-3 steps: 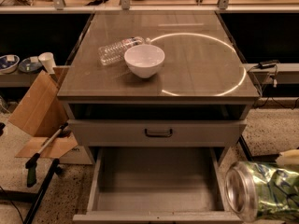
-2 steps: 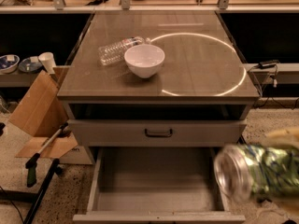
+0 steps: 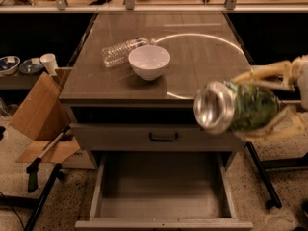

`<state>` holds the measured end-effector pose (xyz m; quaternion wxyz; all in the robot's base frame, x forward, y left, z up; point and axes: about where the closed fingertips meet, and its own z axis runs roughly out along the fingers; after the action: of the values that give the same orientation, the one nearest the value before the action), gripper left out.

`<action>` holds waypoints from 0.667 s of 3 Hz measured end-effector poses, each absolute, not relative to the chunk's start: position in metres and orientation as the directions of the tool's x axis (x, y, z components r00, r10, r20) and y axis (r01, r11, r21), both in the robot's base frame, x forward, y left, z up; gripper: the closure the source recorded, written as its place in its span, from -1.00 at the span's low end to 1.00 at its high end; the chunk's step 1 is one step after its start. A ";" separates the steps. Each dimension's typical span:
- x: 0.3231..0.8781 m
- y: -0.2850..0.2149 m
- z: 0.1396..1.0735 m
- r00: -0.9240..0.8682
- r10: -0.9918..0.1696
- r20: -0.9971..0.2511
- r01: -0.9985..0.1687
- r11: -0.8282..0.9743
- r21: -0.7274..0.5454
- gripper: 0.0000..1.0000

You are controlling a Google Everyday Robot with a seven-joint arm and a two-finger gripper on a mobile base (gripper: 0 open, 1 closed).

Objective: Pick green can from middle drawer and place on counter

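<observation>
Claw (image 3: 244, 104): at the right of the view, pale fingers (image 3: 267, 72) above and below the can, pinching it between them.
Green can (image 3: 257, 107): held in the air, lying sideways, silver round end turned to the left and towards the camera; blurred, mottled green body between the claw's fingers.
Place of the can: out of the drawer, seen in front of the right front corner of the surface; touching neither the surface nor the drawer.
Middle drawer (image 3: 161, 189): pulled out wide at the bottom of the view, flat grey floor bare, low side walls at left and right.
Drawer front (image 3: 120, 137): above the open drawer, shut, black handle (image 3: 163, 137) at its middle.
Surface (image 3: 202, 76): glossy brown-grey cabinet top with a bright ring-shaped reflection (image 3: 226, 44) on its right half.
White bowl (image 3: 149, 61): upright on the surface, left of the middle.
Clear plastic bottle (image 3: 120, 53): lying on its side on the surface, just behind and left of the bowl.
Cardboard box (image 3: 38, 114): on the floor left of the cabinet, leaning.
White cup (image 3: 48, 62): on a low shelf at the left, beyond the box.
</observation>
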<state>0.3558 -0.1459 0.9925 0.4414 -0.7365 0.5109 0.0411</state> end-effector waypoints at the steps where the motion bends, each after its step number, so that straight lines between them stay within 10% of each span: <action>1: 0.406 -0.136 1.003 0.445 -0.705 -0.553 -0.810 -0.054 -0.584 1.00; 2: 0.454 -0.135 1.012 0.365 -0.743 -0.561 -0.831 0.011 -0.556 1.00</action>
<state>0.4543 -0.1349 1.0121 0.4367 -0.7014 0.5610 0.0506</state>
